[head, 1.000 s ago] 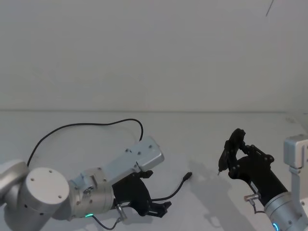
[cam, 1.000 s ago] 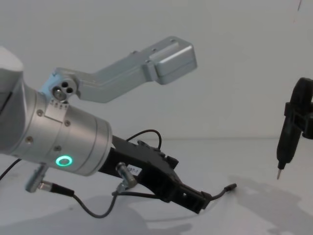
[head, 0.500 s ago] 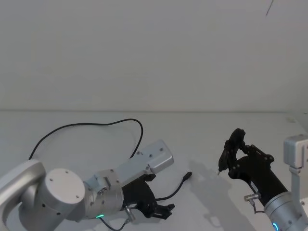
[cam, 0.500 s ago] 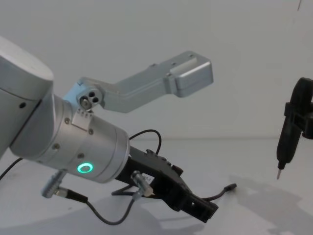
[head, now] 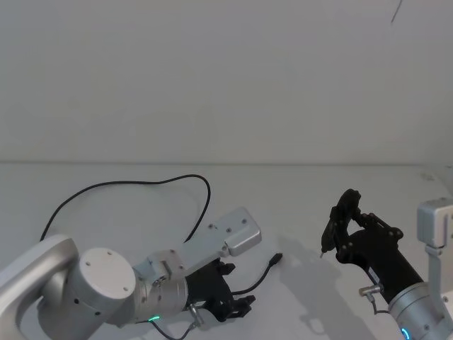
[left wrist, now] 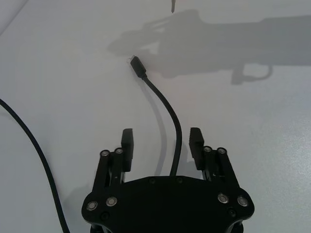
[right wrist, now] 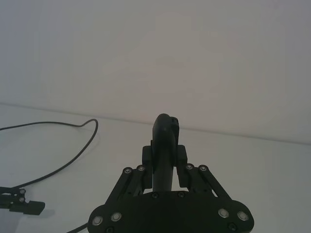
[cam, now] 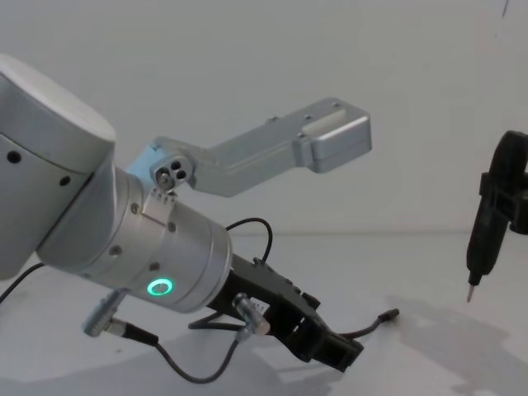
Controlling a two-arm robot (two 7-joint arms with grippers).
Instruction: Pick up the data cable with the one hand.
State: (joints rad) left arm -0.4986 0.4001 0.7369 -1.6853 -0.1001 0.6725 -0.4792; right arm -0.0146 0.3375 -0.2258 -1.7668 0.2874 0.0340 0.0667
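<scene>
Black cable (left wrist: pixel 167 104) — between left hand's (left wrist: pixel 162 133) jaws

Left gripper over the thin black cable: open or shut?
Open: the black two-jaw left gripper has fingers apart, with the thin black data cable lying between them, ungripped.

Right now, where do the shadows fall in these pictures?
Left wrist view: the right arm's dark shadow crosses the table beyond the data cable, which lies between the fingers of the left gripper. Chest view: fainter shadow beneath the pen-like tool.
</scene>
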